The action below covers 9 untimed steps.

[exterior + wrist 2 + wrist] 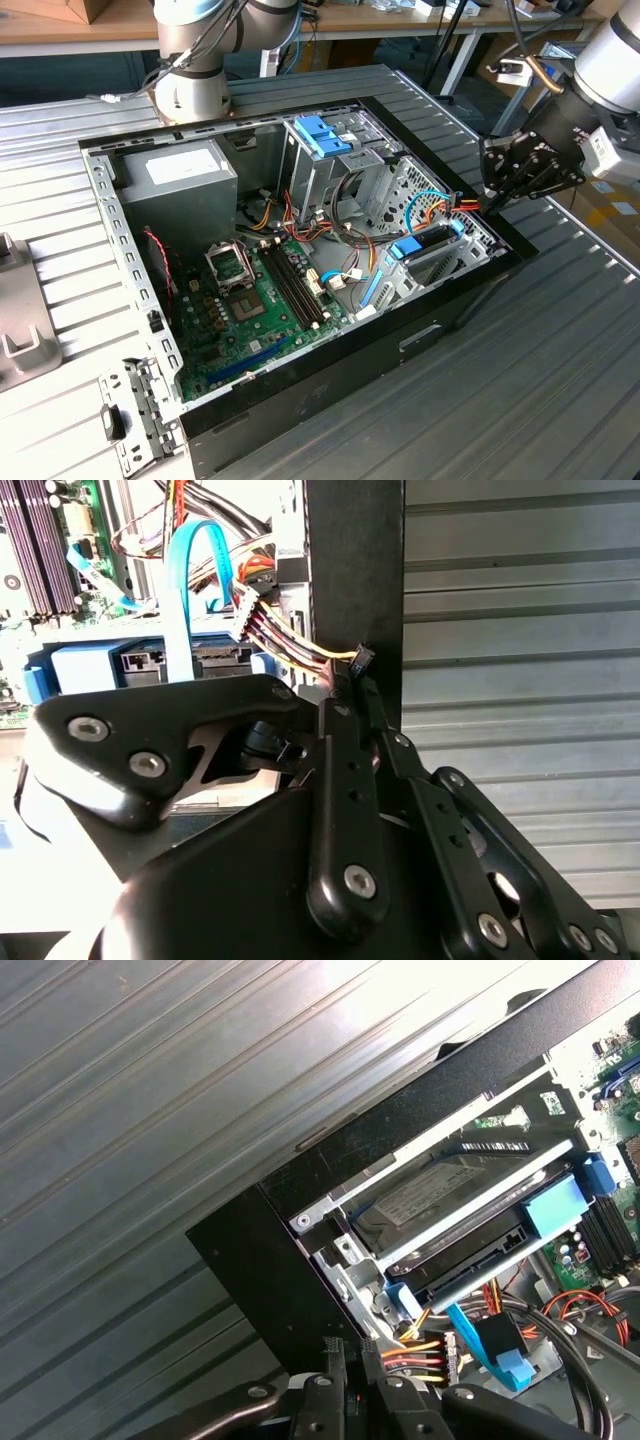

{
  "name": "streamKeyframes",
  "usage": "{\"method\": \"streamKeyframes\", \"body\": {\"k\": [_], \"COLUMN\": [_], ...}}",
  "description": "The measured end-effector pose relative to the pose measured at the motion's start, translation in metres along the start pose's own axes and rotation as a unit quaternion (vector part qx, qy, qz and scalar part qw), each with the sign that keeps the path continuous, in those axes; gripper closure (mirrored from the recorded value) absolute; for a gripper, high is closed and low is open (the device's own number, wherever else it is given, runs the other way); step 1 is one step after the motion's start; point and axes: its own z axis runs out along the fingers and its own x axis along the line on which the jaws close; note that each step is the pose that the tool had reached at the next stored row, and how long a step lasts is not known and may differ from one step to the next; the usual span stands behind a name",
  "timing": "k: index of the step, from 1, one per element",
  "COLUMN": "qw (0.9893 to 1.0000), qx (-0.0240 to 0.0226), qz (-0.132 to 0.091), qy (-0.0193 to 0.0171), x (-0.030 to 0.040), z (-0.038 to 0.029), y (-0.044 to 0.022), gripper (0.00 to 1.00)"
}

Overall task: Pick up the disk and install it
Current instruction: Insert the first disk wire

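Ribbed grey worktop (560, 330), open computer case (300, 250): disk (450, 1195) already seated in corner bay; hand (500, 185) pressed together on a cable's black plug. Next likely: connector work, needing fine alignment.

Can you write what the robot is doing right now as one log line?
pincer: shut, at the case's corner | disk: in its bay inside the case | cable bundle: its black plug held in the pincer
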Motion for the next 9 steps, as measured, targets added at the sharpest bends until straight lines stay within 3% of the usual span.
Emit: {"method": "streamKeyframes", "body": {"k": [9], "qw": [1.0], "qx": [0.0016], "qz": [0.003], "qy": [-0.0004], "x": [-0.0054], "z": [-0.0034], "y": [0.0032], "gripper": [0.83]}}
